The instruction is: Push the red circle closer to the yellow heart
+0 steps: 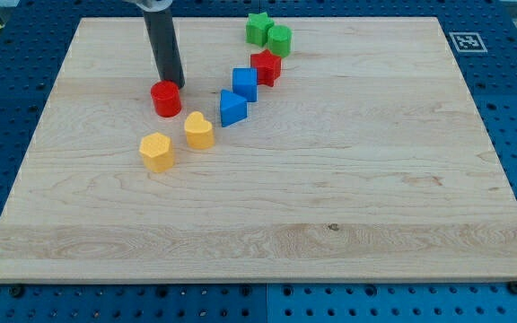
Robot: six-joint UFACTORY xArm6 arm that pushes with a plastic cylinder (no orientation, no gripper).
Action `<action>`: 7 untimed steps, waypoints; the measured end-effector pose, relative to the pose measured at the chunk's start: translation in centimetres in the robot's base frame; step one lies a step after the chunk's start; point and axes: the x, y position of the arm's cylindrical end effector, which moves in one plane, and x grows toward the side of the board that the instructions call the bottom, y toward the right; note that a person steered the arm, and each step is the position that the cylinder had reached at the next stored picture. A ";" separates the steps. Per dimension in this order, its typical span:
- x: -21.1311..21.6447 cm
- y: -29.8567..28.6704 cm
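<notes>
My tip (172, 83), which has no jaws, touches the red circle (165, 100) from behind, its end partly hidden; yellow heart (198, 131) near.

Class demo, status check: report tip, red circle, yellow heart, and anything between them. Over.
My tip at red circle's top edge, apparently touching. Yellow heart lower right of it, apart. No block between them.

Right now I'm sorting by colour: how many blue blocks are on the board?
2. A blue cube sits near the view's top centre-left; a blue triangle lies just below-left of it. None seems hidden.
</notes>
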 end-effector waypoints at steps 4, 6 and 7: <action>0.5 -5.1; 0.6 -4.3; 0.8 -3.1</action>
